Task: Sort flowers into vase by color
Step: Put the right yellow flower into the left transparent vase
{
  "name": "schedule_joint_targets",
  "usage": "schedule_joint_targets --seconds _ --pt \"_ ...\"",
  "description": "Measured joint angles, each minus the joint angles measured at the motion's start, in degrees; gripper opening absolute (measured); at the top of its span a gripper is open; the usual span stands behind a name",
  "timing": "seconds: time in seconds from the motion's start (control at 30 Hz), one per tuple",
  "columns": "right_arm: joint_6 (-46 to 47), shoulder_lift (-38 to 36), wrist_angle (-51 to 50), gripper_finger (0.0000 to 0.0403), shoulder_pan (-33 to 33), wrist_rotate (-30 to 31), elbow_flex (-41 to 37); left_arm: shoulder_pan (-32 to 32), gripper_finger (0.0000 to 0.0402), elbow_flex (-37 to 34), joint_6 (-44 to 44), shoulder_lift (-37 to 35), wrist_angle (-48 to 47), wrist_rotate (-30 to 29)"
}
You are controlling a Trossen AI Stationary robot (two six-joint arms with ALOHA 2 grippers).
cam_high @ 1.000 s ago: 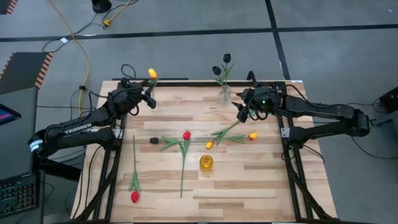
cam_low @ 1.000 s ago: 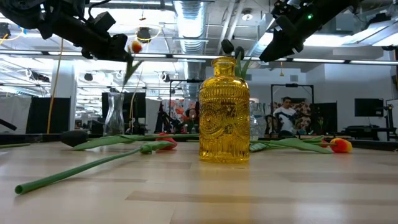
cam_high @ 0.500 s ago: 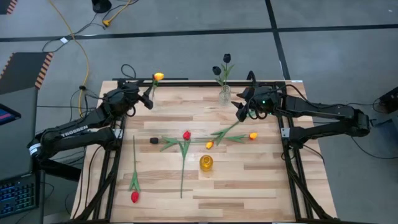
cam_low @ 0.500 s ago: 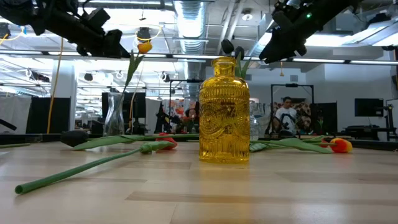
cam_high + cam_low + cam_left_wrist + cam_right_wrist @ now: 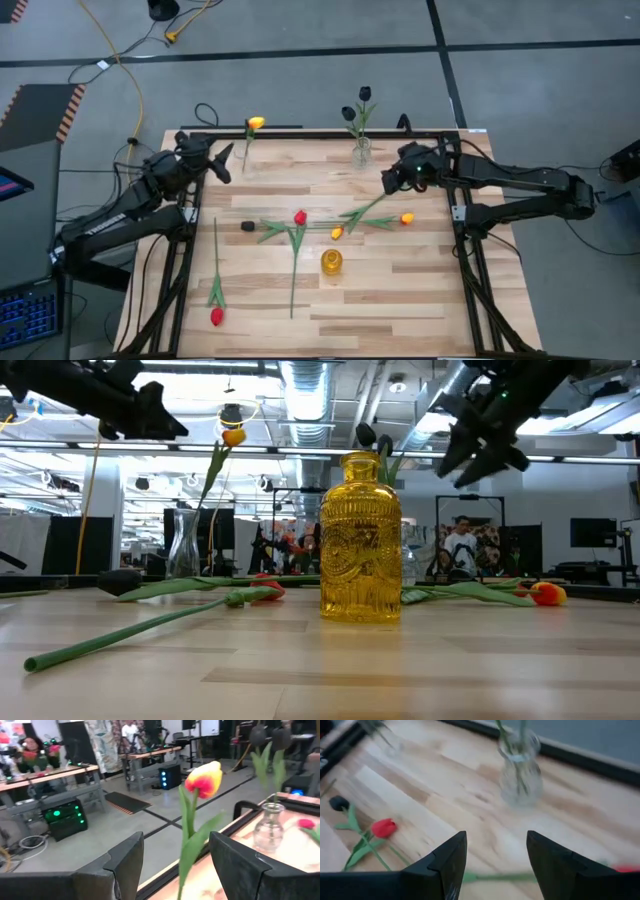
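Tulips look light and stiff-stemmed, best pinched mid-stem, not by their soft heads. The left gripper (image 5: pixel 215 160) gapes empty beside the yellow tulip (image 5: pixel 255 123) in its clear vase (image 5: pixel 186 543); loose flowers (image 5: pixel 299 217) lie mid-table; the right gripper (image 5: pixel 395 182) hovers wide and empty near the black-tulip vase (image 5: pixel 361 152).

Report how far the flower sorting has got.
Done: two black tulips stand in the clear vase; a yellow tulip stands in the far-left vase.
In hand: nothing; left gripper and right gripper are open.
Left: five flowers on the table; the amber vase is empty.
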Motion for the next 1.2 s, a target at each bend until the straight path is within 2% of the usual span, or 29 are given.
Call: schedule_joint_targets --seconds 0.13,0.33,0.47,0.67,0.9,1.2 --pt "-0.3 0.0 -1.7 0.0235 1.5 -2.6 0.0 0.0 0.0213 0.0 0.0 -0.7 -1.4 1.1" --pt "-9.1 1.5 -0.5 0.0235 6.8 -3.8 0.0 0.0 0.0213 0.0 -0.2 -0.5 -2.7 5.4" --pt "-14.6 5.6 -0.1 0.0235 10.9 -3.8 0.0 0.0 0.0213 0.0 -0.5 -0.5 -2.9 8.0" --pt "-20.2 13.8 0.6 0.0235 15.2 -3.8 0.0 0.0 0.0213 0.0 -1.0 -0.5 -4.3 8.1" --pt "-20.7 21.7 2.2 0.0222 16.6 -3.7 0.0 0.0 0.0213 0.0 -1.9 -0.5 -5.7 8.1" --pt "-24.7 28.1 7.5 0.0187 16.7 -4.1 0.0 0.0 0.0213 0.0 -2.1 -0.5 -7.0 8.1"
